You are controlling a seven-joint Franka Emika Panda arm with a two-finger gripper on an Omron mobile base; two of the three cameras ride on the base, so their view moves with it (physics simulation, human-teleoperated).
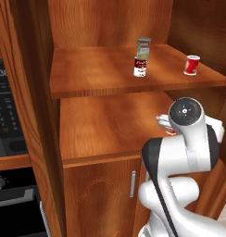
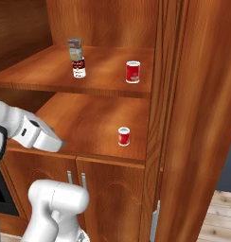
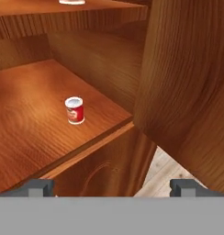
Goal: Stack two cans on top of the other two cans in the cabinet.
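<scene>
Gripper point(image 3: 112, 186): fingertips point(image 3: 36, 186) set wide apart at the bottom of the hand view, nothing between them, nothing held. Ahead of the fingertips and up-left in the hand view, well apart from them: small red can with a yellowish label patch point(image 3: 75, 110), upright on the lower shelf board point(image 3: 22, 124), long axis vertical, silver-white lid uppermost, near the board's front edge and toward its right end, close to the cabinet point(image 2: 202, 94) side wall. Same can in the right base view point(image 2: 123, 136), standing alone to the right of the white hand point(image 2: 39, 134), which sits by the board's left front. Judged: next move calls for a reach forward and across to the right, jaws straddling the upright can from the sides. Upper shelf board point(image 1: 101, 69), outward and above: pale grey-green can point(image 1: 143, 47) already seated on the red-over-white can point(image 1: 140, 67), both upright, near the board's middle; plain red can with a white rim point(image 1: 191, 65) alone toward the right end, top bare, judged the destination. One stack done, one left.
</scene>
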